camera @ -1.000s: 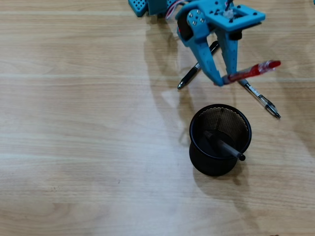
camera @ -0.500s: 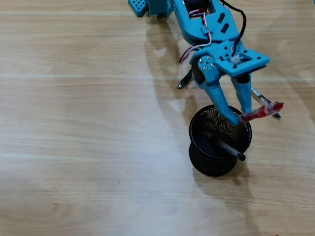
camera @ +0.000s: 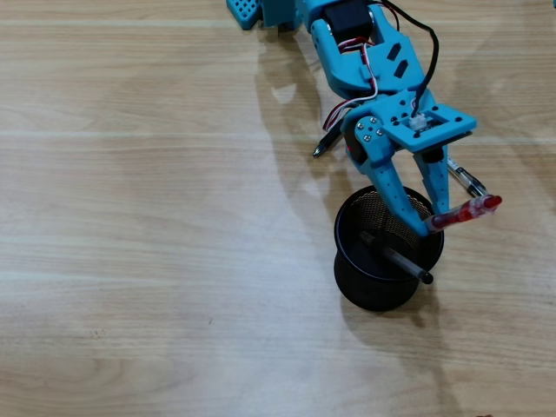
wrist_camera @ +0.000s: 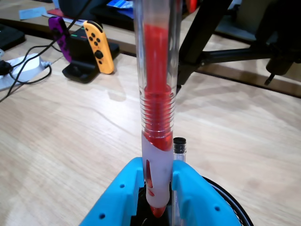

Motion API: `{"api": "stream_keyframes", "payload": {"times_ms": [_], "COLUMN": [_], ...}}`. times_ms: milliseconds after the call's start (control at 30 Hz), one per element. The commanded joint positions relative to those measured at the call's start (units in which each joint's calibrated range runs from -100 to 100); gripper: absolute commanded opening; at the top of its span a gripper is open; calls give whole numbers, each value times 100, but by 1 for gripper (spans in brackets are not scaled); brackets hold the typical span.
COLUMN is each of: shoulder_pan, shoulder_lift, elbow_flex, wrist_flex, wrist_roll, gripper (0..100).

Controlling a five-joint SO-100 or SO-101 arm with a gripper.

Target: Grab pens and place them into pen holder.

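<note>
My blue gripper (camera: 430, 228) is shut on a red pen (camera: 466, 211) and holds it over the right rim of the black mesh pen holder (camera: 382, 278). In the wrist view the red pen (wrist_camera: 157, 108) stands upright between my jaws (wrist_camera: 157, 197), its tip pointing down. A dark grey pen (camera: 401, 263) lies slanted inside the holder. A clear pen with a black cap (camera: 466, 179) lies on the table right of my gripper; the pen in the holder shows behind the jaw in the wrist view (wrist_camera: 179, 147). Another dark pen (camera: 325, 143) lies partly under the arm.
The arm's base (camera: 287, 13) is at the top edge. In the wrist view a game controller dock (wrist_camera: 87, 47), cables (wrist_camera: 23, 70) and black stand legs (wrist_camera: 211, 42) sit at the table's far side. The holder's rim (wrist_camera: 235, 202) shows at lower right.
</note>
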Motion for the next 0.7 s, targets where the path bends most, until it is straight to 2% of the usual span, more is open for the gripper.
{"api": "stream_keyframes", "payload": {"times_ms": [0, 100, 233, 667], "shoulder_pan": [65, 92, 101, 111], "shoulder_lift": [-48, -31, -115, -175], "elbow_flex": [-204, -204, 140, 240], "wrist_flex": [-85, -49, -112, -40], "wrist_roll": [-17, -17, -17, 35], "gripper": [2, 4, 12, 12]}}
